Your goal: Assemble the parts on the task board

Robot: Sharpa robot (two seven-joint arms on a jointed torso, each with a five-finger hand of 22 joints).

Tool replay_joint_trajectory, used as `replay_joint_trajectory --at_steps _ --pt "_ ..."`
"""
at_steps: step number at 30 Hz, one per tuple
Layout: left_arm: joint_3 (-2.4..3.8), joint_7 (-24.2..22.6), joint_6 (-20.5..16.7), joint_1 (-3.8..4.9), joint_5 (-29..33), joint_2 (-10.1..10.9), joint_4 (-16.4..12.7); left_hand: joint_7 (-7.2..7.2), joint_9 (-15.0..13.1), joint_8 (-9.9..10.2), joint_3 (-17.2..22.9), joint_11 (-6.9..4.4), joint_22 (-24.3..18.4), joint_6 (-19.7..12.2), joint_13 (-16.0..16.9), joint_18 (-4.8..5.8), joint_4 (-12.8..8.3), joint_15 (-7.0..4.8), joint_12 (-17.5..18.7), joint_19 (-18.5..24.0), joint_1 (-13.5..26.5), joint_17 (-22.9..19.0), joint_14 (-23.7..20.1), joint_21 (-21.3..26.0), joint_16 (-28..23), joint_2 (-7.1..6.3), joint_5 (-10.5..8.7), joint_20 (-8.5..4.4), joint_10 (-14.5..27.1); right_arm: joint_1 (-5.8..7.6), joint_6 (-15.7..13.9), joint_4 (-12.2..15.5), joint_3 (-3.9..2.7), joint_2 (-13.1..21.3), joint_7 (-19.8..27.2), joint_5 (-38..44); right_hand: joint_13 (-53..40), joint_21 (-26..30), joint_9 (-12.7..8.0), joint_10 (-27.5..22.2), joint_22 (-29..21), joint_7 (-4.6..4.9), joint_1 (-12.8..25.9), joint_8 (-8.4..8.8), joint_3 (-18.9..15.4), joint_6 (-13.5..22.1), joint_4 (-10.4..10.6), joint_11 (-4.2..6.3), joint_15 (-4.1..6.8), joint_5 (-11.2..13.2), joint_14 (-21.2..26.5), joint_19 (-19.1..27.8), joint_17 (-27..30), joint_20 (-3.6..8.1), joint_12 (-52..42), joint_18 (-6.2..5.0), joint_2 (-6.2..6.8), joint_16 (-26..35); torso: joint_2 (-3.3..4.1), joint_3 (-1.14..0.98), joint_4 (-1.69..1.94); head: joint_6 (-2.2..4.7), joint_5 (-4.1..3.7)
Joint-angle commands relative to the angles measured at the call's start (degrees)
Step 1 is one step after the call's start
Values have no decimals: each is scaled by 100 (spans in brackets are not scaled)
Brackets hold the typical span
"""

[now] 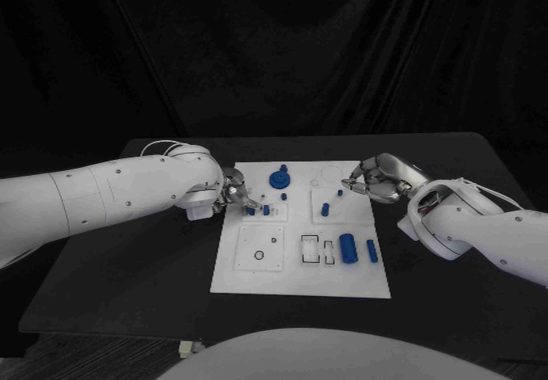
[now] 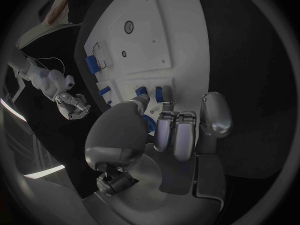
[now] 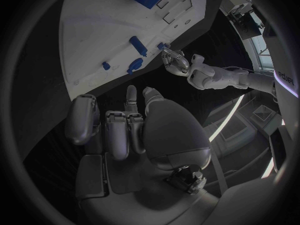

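Board (image 1: 299,273) white, mid-table. Near end: two blue cylinders (image 1: 347,248) lying beside empty slots. Further up, left hand (image 1: 234,196) at the board's left edge, fingers curled, empty, above the small blue pegs. Right hand (image 1: 380,180) curled, empty, off the far right corner. Judgement: keep peg upright, seat straight down.

The white task board (image 1: 302,273) is lying flat in the middle of the black desk (image 1: 137,269), its long side running away from the robot. Blue parts are sitting on it: a round knobbed piece (image 1: 279,179) near the far edge, small pegs (image 1: 266,210) at the left (close by the left hand), an upright peg (image 1: 325,210) mid-board, and two cylinders (image 1: 348,248) lying side by side at the right.
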State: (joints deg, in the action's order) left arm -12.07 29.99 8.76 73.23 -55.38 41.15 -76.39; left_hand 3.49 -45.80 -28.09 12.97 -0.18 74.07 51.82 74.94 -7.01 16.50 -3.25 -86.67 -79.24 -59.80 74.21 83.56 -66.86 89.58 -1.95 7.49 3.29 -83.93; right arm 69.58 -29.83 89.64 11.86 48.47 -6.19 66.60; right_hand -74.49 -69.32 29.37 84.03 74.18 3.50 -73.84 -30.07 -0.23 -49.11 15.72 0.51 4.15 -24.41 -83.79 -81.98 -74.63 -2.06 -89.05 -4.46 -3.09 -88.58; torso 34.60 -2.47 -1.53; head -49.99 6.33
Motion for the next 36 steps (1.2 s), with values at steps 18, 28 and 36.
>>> replay_joint_trajectory --at_steps 18,28,36 --pt "-13 -127 50 -47 17 -25 -9 -82 -528 -430 -743 -85 923 -54 920 192 12 -34 70 22 108 1366 521 51 -28 177 -147 -39 -127 -23 60 -29 -4 -20 -105 33 -1551 137 38 597 959 -3 -258 -28 151 49 -35 16 2 -242 -621 0 -1537 -11 -95 -24 53 -142 1 0 -1 -1 -1" --pt "-13 -145 -6 -50 17 -32 -5 -116 -858 -751 -924 -112 927 -157 928 195 12 -57 63 13 25 1376 527 35 -24 259 -104 -60 -134 -24 64 -31 -4 -19 -112 33 -1551 140 38 597 959 -3 -266 -28 160 50 -36 16 2 -263 -621 1 -1537 -11 -95 -25 53 -142 1 1 0 -1 -8" --pt "-13 -129 -37 -51 16 -23 -12 -139 -1110 -978 -1030 -131 929 -243 927 196 8 -73 62 9 -50 1380 530 29 -22 316 -12 -75 -134 -24 70 -34 -4 -22 -115 33 -1551 140 38 597 959 -3 -266 -28 160 50 -36 16 2 -263 -621 1 -1537 -11 -95 -25 53 -142 0 0 -1 -1 -1"
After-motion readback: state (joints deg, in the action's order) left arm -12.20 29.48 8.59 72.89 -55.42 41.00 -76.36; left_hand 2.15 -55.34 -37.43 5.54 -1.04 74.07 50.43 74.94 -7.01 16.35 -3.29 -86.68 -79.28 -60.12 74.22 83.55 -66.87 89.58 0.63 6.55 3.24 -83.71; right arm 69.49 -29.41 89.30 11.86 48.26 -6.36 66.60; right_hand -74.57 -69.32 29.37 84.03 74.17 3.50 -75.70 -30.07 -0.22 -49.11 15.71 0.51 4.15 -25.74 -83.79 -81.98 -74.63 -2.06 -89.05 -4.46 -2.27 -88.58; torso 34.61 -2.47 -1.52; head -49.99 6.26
